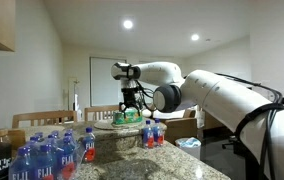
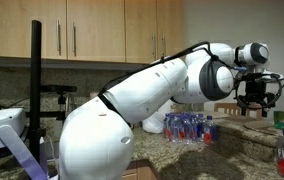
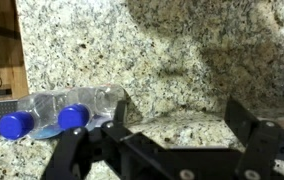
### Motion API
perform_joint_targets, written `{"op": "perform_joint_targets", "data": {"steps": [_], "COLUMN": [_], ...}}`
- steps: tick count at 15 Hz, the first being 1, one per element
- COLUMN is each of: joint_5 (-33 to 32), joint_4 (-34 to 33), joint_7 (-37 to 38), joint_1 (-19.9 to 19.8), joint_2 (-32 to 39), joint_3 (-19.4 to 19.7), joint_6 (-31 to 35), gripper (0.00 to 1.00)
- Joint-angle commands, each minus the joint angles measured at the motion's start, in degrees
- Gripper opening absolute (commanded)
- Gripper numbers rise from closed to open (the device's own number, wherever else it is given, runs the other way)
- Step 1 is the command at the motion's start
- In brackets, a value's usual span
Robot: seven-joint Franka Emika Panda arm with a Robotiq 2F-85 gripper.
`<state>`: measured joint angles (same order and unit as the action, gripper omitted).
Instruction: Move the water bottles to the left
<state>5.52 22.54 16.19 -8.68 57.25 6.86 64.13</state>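
step: approach, nothing picked yet. No bottle looks moved, judging by how they stand bunched together.
gripper: gripper [image 3: 154,128] wide open and empty, hanging above the table, touching nothing. Also seen in an exterior view [image 1: 132,103].
task things: small clear plastic water bottles with blue caps and red labels [image 1: 152,133] stand close together on the speckled granite table [image 1: 187,165], just below and beside the gripper.
wrist view: the water bottles [image 3: 72,108] sit off toward one finger, not between the jaws. Bare table [image 3: 132,40] lies under the gap.
next move: my read is to shift sideways until one bottle is centred in the gap, drop down, close on the body below the cap, then carry it left. Neighbours nearly touch, so a finger has to go between them or take the outer one first.
risk: light bottles, so a nudge could tip one.
count, water bottles: two caps in the wrist view and three loose bottles in the exterior view, one of them beside the pack.
count, other: one wrapped pack of blue-capped bottles [image 1: 42,157] at the near end of the table. Not the target; number inside unclear.
count, gripper: one.
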Motion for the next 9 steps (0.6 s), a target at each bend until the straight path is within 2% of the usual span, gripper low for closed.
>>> {"op": "perform_joint_targets", "data": {"steps": [1, 6, 7, 9], "joint_5": [-0.1, -0.1, -1.3, -1.6], "joint_4": [0.7, -0.1, -3.8, -3.8], "joint_7": [-4.3, -8.3, -8.2, -9.1], "joint_1": [-1.7, -4.4, -5.4, -6.4], "joint_2": [-0.2, 1.4, 3.4, 3.6], "joint_3": [-0.2, 0.1, -1.5, -1.7], "joint_6": [-2.2, -2.0, -3.7, -3.7], "gripper": [1.0, 1.0, 1.0, 1.0]}}
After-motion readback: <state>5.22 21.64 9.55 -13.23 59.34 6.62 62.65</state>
